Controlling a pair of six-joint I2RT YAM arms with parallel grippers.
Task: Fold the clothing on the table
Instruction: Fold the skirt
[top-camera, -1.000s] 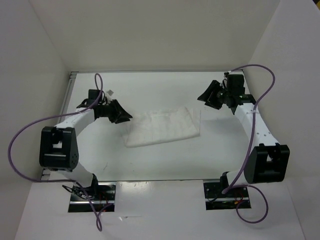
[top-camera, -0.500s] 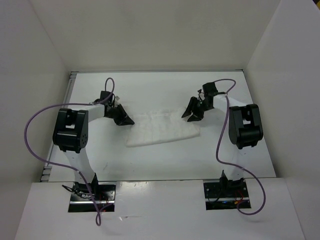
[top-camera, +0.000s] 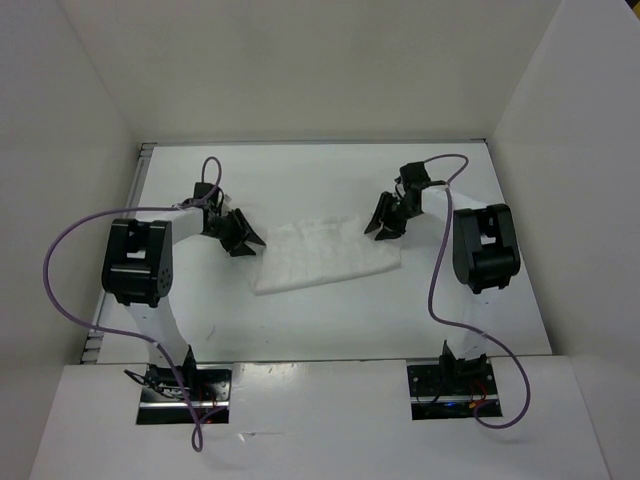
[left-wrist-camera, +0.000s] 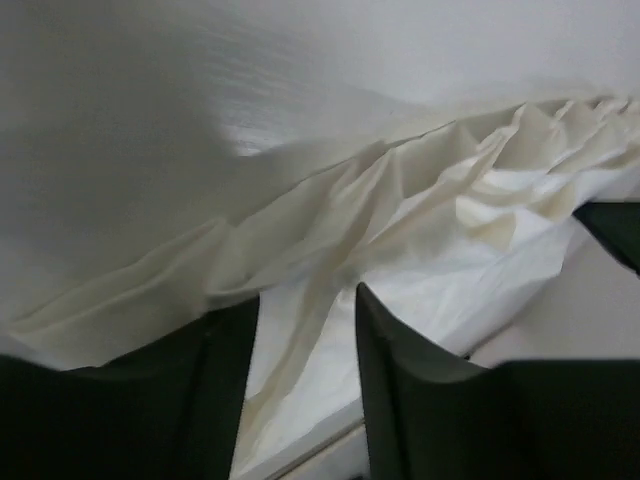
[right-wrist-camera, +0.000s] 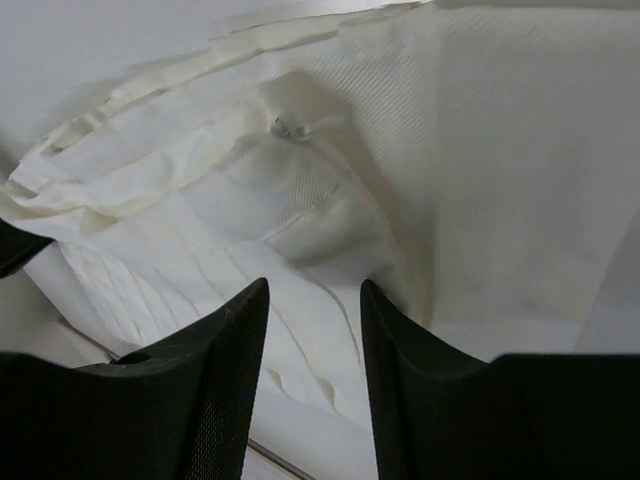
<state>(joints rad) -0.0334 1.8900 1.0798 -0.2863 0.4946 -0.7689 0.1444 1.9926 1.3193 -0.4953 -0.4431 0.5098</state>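
From the top view, the clothing (top-camera: 325, 255) lies flat near the middle of the table (top-camera: 330, 175) as a crumpled white rectangle, its long side running from 8 o'clock to 2 o'clock. My left gripper (top-camera: 245, 240) sits low at the cloth's 10 o'clock corner, and its tips point toward 4 o'clock. My right gripper (top-camera: 385, 225) sits at the 2 o'clock corner, tips pointing toward 8 o'clock, right over the fabric's edge. A purple cable (top-camera: 60, 270) loops out from each arm.

In the left wrist view, my left gripper (left-wrist-camera: 305, 295) has its two dark fingers (left-wrist-camera: 225, 380) standing apart at 6 o'clock. A raised ridge of the clothing (left-wrist-camera: 420, 200) runs down into the gap between them. The fingers are released and are not squeezing the fold. Bare table (left-wrist-camera: 150, 100) fills the picture from 9 to 12 o'clock, with the pleated edge of the cloth running from 8 o'clock up to 2 o'clock.

In the right wrist view, my right gripper (right-wrist-camera: 312, 290) is likewise unclenched, fingers (right-wrist-camera: 420, 380) apart at 6 o'clock, with the clothing (right-wrist-camera: 450, 150) spread beneath and between them. A bunched hump of fabric rises just past the tips, at 12 o'clock from them. Table (right-wrist-camera: 100, 40) shows at 10 o'clock.
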